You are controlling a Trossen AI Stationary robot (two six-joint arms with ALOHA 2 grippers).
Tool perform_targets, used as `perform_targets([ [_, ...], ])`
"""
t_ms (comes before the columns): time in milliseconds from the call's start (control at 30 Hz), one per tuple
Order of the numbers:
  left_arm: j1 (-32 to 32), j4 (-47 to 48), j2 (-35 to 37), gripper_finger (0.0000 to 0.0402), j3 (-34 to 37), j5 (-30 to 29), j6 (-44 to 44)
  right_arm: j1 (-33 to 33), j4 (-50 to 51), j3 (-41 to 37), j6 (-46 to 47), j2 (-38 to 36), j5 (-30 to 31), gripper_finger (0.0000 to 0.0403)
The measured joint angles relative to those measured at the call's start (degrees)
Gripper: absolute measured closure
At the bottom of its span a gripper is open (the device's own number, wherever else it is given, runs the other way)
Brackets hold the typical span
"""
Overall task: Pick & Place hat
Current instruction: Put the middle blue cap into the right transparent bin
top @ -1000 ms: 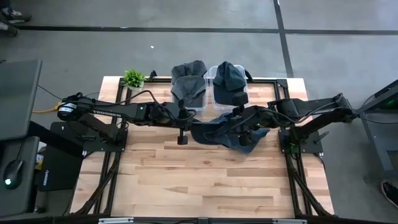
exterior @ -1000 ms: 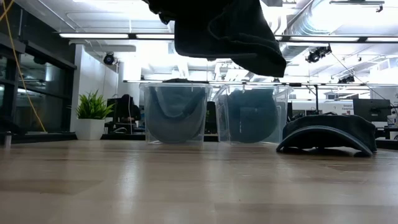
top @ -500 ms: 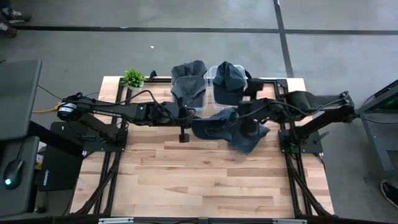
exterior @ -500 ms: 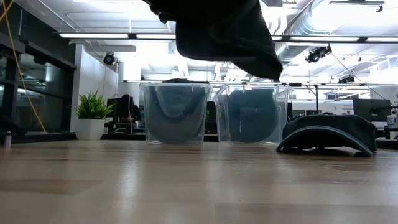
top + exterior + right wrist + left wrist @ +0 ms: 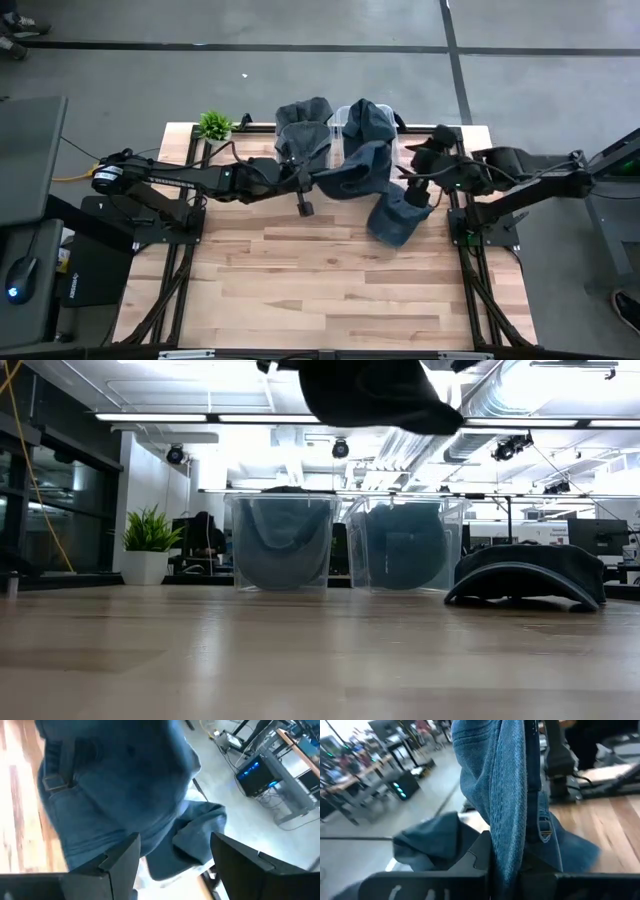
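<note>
My left gripper (image 5: 318, 182) is shut on a blue denim hat (image 5: 356, 168), held high over the table just in front of the two clear bins; the hat shows at the top of the low view (image 5: 375, 395). My right gripper (image 5: 412, 178) is open and empty, just to the right of that hat, with its fingers (image 5: 120, 857) spread. A second denim hat (image 5: 400, 218) lies on the table at the right, resting on its brim (image 5: 525, 588). My left gripper pinches a fold of the hat's denim (image 5: 507, 845) between its two fingers, more than one layer. The fingers come level from the table's left. The hat is lifted clear of the table and its strap with the buckle (image 5: 545, 827) hangs beside the fold.
Two clear bins stand at the far edge, the left bin (image 5: 303, 145) and the right bin (image 5: 368, 128), each with a hat inside. A small potted plant (image 5: 214, 125) stands at the far left. Bare wood lies toward the near edge.
My left gripper has carried the hat up and toward the far edge, close to the bins. My right gripper has drawn back from the hat toward the table's right edge. The second hat has stayed on the table.
</note>
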State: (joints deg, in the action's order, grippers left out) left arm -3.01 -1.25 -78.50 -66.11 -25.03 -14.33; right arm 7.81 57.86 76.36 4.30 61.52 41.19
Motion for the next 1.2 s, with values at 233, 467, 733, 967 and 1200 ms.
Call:
perform_targets([
  [233,0.0,-7.4,0.0,0.0396,0.0,-4.6,-3.7,0.0,-18.4,-19.3,3.8,-13.8,-0.5,0.0167],
  [467,0.0,-15.0,0.0,0.0396,0.2,-6.2,-7.0,0.0,-33.9,-34.7,8.0,-23.8,-5.3,0.0167],
  [733,0.1,-23.4,-0.5,0.0396,0.7,-3.1,-8.5,0.0,-62.0,-48.6,6.6,-28.3,-8.7,0.0167],
  [967,3.9,-36.3,-0.5,0.0396,7.4,5.1,-4.4,0.0,-88.2,-55.8,1.6,-27.5,-13.1,0.0167],
  [1200,7.2,-48.3,-2.0,0.0396,12.7,11.3,0.3,0.0,-100.1,-55.9,-1.1,-24.3,-16.1,0.0167],
])
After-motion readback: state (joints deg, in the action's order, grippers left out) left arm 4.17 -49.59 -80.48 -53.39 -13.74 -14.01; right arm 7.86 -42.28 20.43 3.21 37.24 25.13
